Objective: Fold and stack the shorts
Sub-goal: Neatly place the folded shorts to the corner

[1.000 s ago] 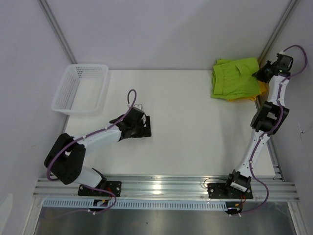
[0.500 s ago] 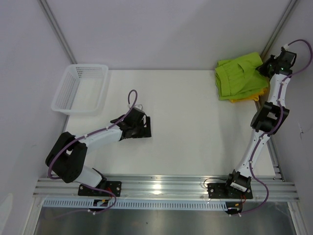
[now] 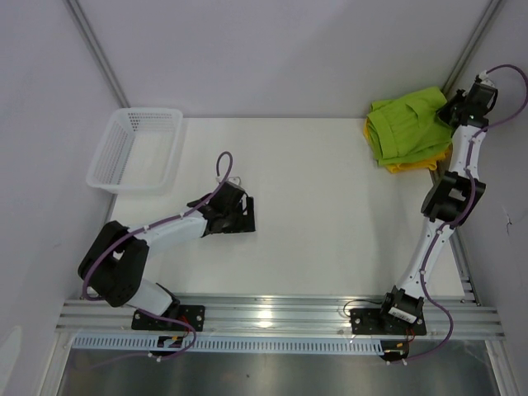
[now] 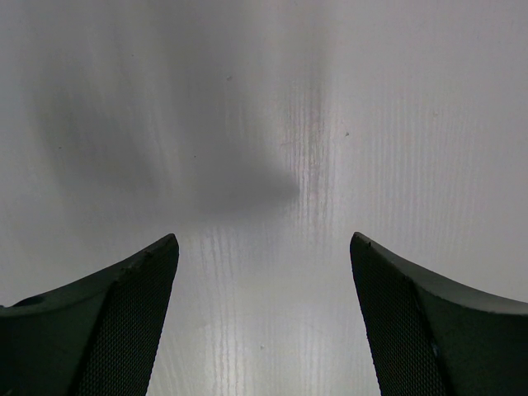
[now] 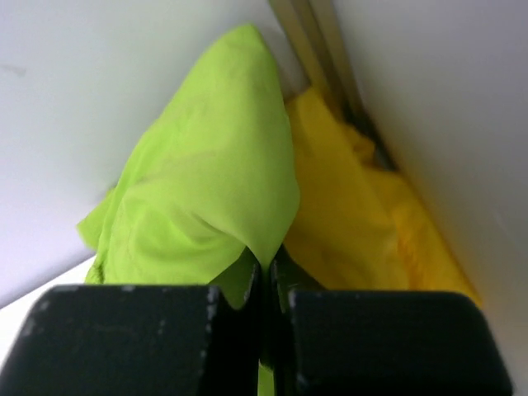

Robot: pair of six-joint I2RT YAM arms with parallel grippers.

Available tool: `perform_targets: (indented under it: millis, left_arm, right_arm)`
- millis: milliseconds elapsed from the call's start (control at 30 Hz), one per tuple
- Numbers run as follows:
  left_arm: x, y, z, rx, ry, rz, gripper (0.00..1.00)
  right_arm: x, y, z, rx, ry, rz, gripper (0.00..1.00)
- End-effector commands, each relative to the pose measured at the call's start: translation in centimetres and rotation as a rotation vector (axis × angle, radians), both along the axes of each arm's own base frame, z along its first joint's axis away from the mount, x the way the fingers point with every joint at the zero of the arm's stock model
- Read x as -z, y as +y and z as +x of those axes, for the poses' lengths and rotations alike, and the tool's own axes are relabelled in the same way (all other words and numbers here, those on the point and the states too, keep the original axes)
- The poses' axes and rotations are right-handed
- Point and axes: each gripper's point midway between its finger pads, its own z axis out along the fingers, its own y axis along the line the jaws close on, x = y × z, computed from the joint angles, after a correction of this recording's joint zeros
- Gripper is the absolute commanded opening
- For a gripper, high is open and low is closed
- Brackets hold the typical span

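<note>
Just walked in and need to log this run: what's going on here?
The right gripper is shut on an edge of the lime green shorts in the far right corner, with the yellow shorts peeking out beneath them. The left gripper hangs open over bare table, holding nothing. The white basket sits at the far left. Nothing looks neatly folded yet.

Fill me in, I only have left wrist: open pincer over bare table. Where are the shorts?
Observer: Both are in the far right corner, the green shorts lying over the yellow shorts.
Operator: Right arm doing anything?
Observer: The right pincer is shut on a fold of the green shorts.
Operator: Basket?
Observer: The white basket sits at the far left corner, with neither arm touching it.
</note>
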Motion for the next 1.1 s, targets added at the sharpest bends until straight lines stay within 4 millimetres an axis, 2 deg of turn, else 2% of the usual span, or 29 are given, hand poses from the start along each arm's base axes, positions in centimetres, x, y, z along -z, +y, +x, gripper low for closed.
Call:
perform_targets:
  millis: [0,33,67,200,367,467,533,567,600,667,700,767,800,867,900,967,1000,1067]
  left_arm:
    - [-1.0,-1.0,0.8,0.017,-0.024,-0.017,0.87]
    - [-1.0,-1.0,0.8,0.018,-0.023,-0.018,0.87]
    - [-0.8,-1.1,0.8,0.021,-0.017,-0.020,0.87]
    - [-0.6,-1.0,0.7,0.026,-0.013,-0.012,0.87]
    - [-0.6,-1.1,0.6,0.031,-0.012,-0.015,0.87]
    - [-0.5,-1.2,0.6,0.035,-0.008,-0.018,0.87]
    - [-0.6,-1.1,0.6,0.035,-0.010,-0.017,0.87]
    - [-0.6,-1.2,0.6,0.036,-0.011,-0.019,0.87]
    - [-0.6,-1.1,0.6,0.037,-0.012,-0.018,0.87]
    - [-0.6,-1.1,0.5,0.037,-0.012,-0.018,0.87]
    - [-0.6,-1.1,0.5,0.037,-0.012,-0.018,0.87]
    - [-0.6,-1.1,0.5,0.037,-0.011,-0.021,0.87]
    - [-0.6,-1.1,0.5,0.037,-0.011,-0.021,0.87]
    - [-0.6,-1.2,0.4,0.036,-0.011,-0.026,0.87]
    - [-0.7,-1.2,0.4,0.036,-0.014,-0.028,0.87]
    - [-0.8,-1.2,0.4,0.032,-0.019,-0.033,0.87]
    - [-0.9,-1.2,0.4,0.029,-0.022,-0.038,0.87]
    - [-1.0,-1.1,0.3,0.022,-0.025,-0.046,0.87]
  right_arm:
    - [1.0,-5.6,0.6,0.126,-0.075,-0.066,0.02]
    - [2.1,-5.4,0.7,0.122,-0.056,-0.063,0.02]
    - [4.0,-5.0,0.7,0.110,-0.022,-0.063,0.06]
    - [7.0,-4.4,0.8,0.110,0.041,-0.102,0.10]
    - [9.3,-4.3,0.3,0.128,0.091,-0.123,0.12]
    - [10.2,-4.5,0.0,0.125,0.111,-0.117,0.18]
    - [10.2,-4.5,-0.1,0.124,0.113,-0.117,0.35]
    - [9.8,-4.7,-0.2,0.128,0.110,-0.118,0.48]
    - [9.4,-4.8,-0.3,0.126,0.107,-0.120,0.68]
    - [7.9,-4.8,-0.3,0.140,0.092,-0.128,0.77]
    - [5.5,-5.0,-0.5,0.149,0.062,-0.144,0.81]
    - [2.7,-5.2,-0.7,0.165,0.028,-0.167,0.82]
    - [-0.4,-5.2,-1.0,0.177,-0.010,-0.189,0.84]
    - [-3.6,-5.3,-1.7,0.202,-0.044,-0.216,0.84]
    - [-6.7,-5.1,-2.3,0.211,-0.082,-0.240,0.84]
    - [-9.3,-4.7,-3.0,0.213,-0.114,-0.260,0.84]
    - [-11.3,-4.3,-3.8,0.215,-0.139,-0.269,0.84]
    - [-12.9,-3.6,-4.4,0.205,-0.168,-0.277,0.84]
